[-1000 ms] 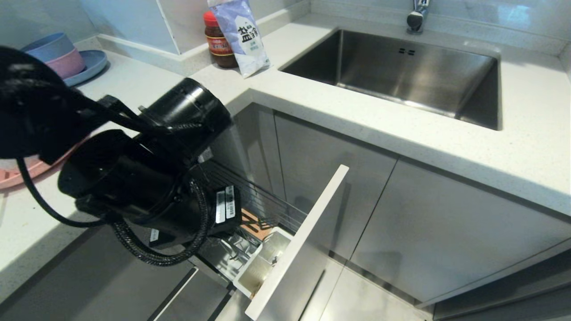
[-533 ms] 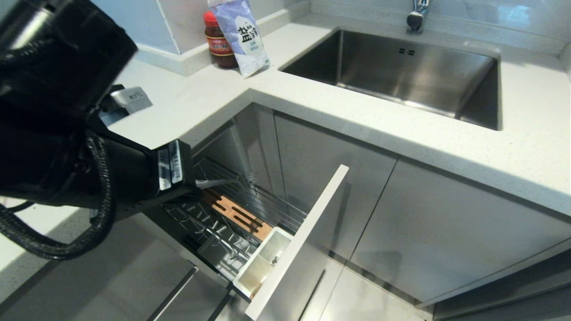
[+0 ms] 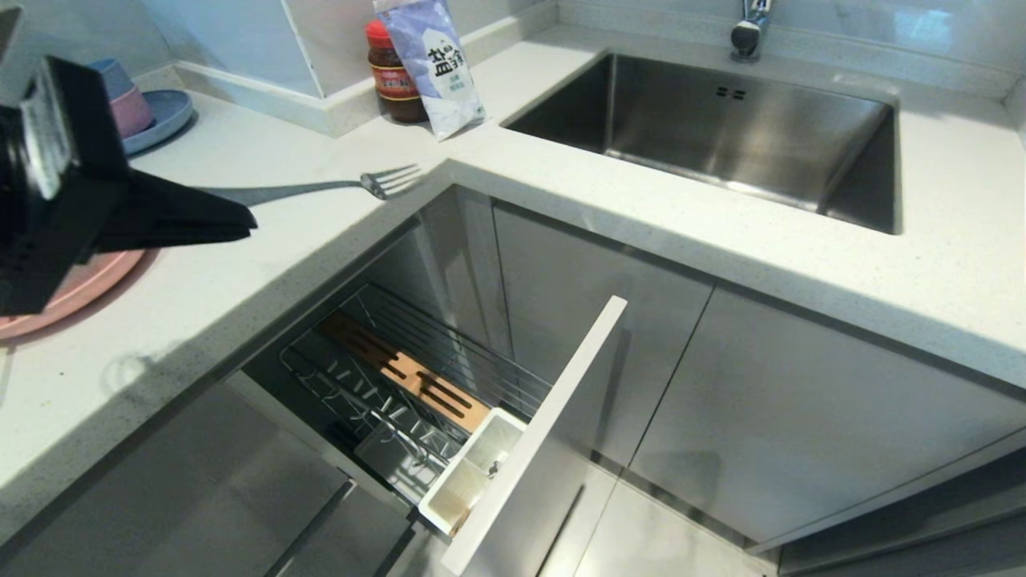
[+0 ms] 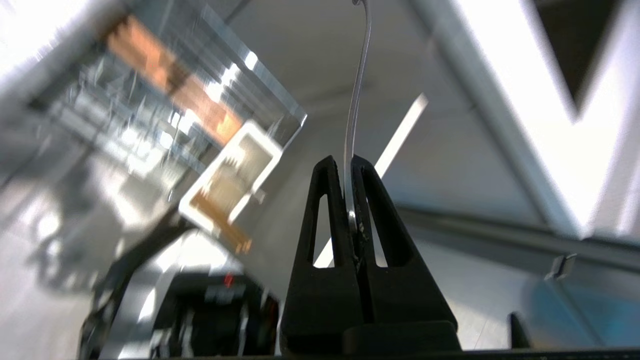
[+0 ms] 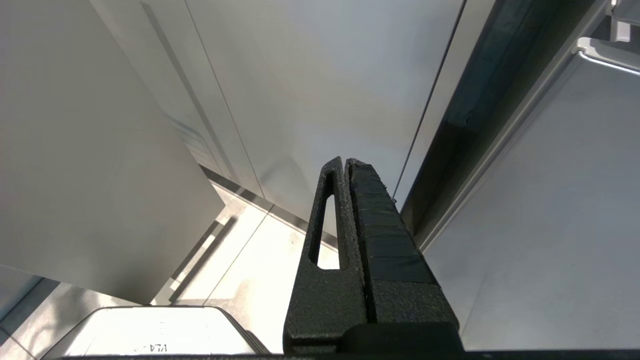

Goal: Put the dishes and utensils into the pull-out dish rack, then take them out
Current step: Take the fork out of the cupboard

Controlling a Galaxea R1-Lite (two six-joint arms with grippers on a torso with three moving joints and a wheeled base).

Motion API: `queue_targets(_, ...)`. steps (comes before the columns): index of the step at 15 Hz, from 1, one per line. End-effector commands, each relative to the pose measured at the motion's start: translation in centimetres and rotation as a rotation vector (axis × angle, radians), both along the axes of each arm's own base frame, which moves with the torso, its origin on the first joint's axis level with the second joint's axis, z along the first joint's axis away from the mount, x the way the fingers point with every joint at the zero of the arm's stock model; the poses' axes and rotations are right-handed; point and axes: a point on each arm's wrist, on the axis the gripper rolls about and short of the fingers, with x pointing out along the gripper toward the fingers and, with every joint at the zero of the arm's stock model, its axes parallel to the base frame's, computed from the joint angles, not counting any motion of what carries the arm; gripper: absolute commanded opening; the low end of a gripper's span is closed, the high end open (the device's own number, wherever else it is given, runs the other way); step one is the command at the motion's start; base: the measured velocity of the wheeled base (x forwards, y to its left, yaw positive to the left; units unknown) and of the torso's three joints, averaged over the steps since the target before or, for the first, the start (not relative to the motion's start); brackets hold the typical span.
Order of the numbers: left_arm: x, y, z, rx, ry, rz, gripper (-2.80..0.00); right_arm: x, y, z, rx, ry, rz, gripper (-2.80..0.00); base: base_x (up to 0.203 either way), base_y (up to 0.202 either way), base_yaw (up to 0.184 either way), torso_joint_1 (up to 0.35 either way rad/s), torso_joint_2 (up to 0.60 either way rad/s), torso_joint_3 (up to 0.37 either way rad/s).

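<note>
1. The fork [image 3: 321, 188] hung level above the white countertop [image 3: 264, 264], its handle end pinched in the left gripper [image 3: 240, 224] and its tines [image 3: 393, 180] pointing toward the counter's inner corner.
2. In the left wrist view, the 2 black fingers [image 4: 327, 210] were pressed together on the thin metal handle [image 4: 356, 100], which ran straight out from between their tips.
3. That gripper sat at the far left, above the counter, over the edge of the pink plate [image 3: 72, 292].
4. The pink plate lay flat on the counter, partly hidden behind the arm.
5. Below, the pull-out dish rack [image 3: 417, 401] stood drawn out from the cabinet, with its wooden strip [image 3: 417, 385] and wire prongs [image 3: 377, 417] showing no dishes.
6. The white cutlery cup [image 3: 473, 473] sat just behind the rack's front panel [image 3: 545, 433]; something small showed inside, too small to tell.
7. Further back on the counter, stacked blue and pink bowls [image 3: 124, 100] rested on a blue plate [image 3: 164, 116].
8. A red-lidded jar [image 3: 393, 76] and a white pouch [image 3: 437, 64] stood near the steel sink [image 3: 721, 128].
9. The right gripper [image 5: 346, 162] was pressed shut on nothing, hanging low beside grey cabinet doors [image 5: 320, 90] and pointing roughly level.
</note>
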Motion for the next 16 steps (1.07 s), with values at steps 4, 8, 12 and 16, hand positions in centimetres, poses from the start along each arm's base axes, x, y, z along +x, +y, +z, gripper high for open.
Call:
queue_targets(4,-1.5,4.9,2.2,-0.027,-0.196,0.234,-2.80,0.0,0.0,0.0,0.000,-0.001,0.000,-2.80,0.000,0.000,0.000,0.000,0.00,0.000)
queue_targets(8,-1.2,8.2,2.7,0.045,-0.251,0.552,-2.80,0.0,0.0,0.0,0.000,-0.001,0.000,-2.80,0.000,0.000,0.000,0.000,0.00,0.000)
queue_targets(12,-2.1,11.0,1.8,0.128,-0.255,0.839,-2.80,0.0,0.0,0.0,0.000,-0.001,0.000,-2.80,0.000,0.000,0.000,0.000,0.00,0.000)
queue_targets(16,-2.5,12.0,-1.1,0.166,-0.160,0.974,-2.80,0.0,0.0,0.0,0.000,-0.001,0.000,-2.80,0.000,0.000,0.000,0.000,0.00,0.000)
